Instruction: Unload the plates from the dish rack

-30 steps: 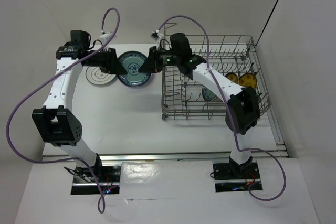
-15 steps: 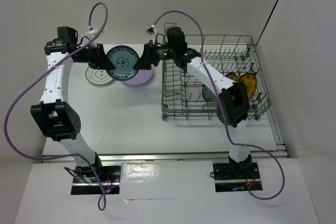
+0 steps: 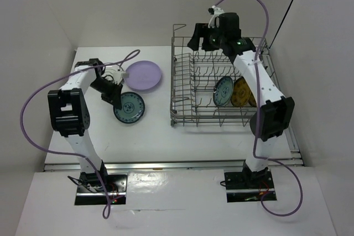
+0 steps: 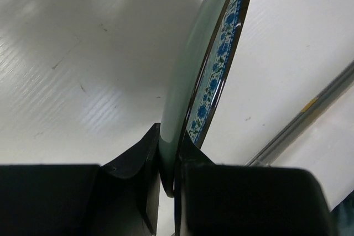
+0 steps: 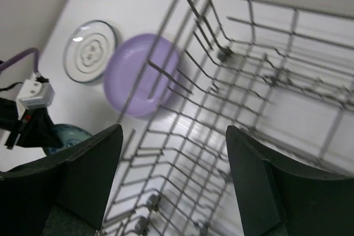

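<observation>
Held teal plate point(image 3: 130, 108): rim clamped in left pincer point(image 4: 167, 164), low at the bench point(image 3: 155, 136), left of the dish rack point(image 3: 182, 117), just near of the lavender plate point(image 3: 144, 75).
Handling: settle it flat before release, and keep it off the lavender rim.
Rack contents: racked teal plate point(image 3: 223, 90) and mustard plates point(image 3: 241, 90), standing on the right side.
Right pincer point(image 3: 199, 40): wide, empty, above the rack's far-left corner.

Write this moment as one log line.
left jaws: shut on teal plate, over table | right jaws: open, over dish rack | other plates inside
</observation>
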Available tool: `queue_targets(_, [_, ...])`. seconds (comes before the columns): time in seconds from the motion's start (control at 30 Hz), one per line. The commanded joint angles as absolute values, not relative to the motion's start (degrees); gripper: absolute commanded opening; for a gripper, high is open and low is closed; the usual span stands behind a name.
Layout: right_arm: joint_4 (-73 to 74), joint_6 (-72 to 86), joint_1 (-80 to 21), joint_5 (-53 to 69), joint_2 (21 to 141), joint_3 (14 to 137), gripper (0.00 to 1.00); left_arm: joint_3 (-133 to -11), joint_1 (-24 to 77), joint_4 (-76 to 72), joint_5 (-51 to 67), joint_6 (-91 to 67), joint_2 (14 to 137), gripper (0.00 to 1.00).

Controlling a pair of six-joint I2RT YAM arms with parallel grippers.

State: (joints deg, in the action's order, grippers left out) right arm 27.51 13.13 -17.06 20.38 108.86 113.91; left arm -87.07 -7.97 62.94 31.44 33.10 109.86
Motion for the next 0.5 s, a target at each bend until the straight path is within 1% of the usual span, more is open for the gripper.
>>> queue_targets(0.0, [36.91,9.93,-17.84,5.90,100.47,108.56,0.83,-86.66,-6.59,58.62,28.21,34.10,110.56,0.00])
queue_targets(0.07, [38.49,11.07,-16.09,4.48,97.75,104.18,0.84,-86.66,-5.45,58.62,27.69,33.49,112.58,0.00])
queue_targets(0.13, [41.46,12.03,-15.21,2.29,97.21,102.31,0.85,-86.66,-4.84,59.32,27.69,33.49,115.21,0.00])
queue_targets(0.17, [42.62,13.09,-14.42,2.29,97.21,101.70,0.85,-87.18,-4.83,59.33,27.08,33.49,116.09,0.02])
queue_targets(0.3, [46.05,14.24,-13.71,-3.32,97.21,97.92,0.85,-87.19,-4.31,59.51,25.76,32.34,118.73,0.19])
queue_targets(0.37, [46.76,14.24,-13.18,-5.35,97.21,96.51,0.85,-86.67,-4.31,58.19,24.97,30.86,118.74,0.25])
queue_targets(0.47, [47.90,14.77,-13.18,-8.08,97.21,94.93,0.85,-86.04,-3.78,55.47,23.04,28.83,118.22,0.32])
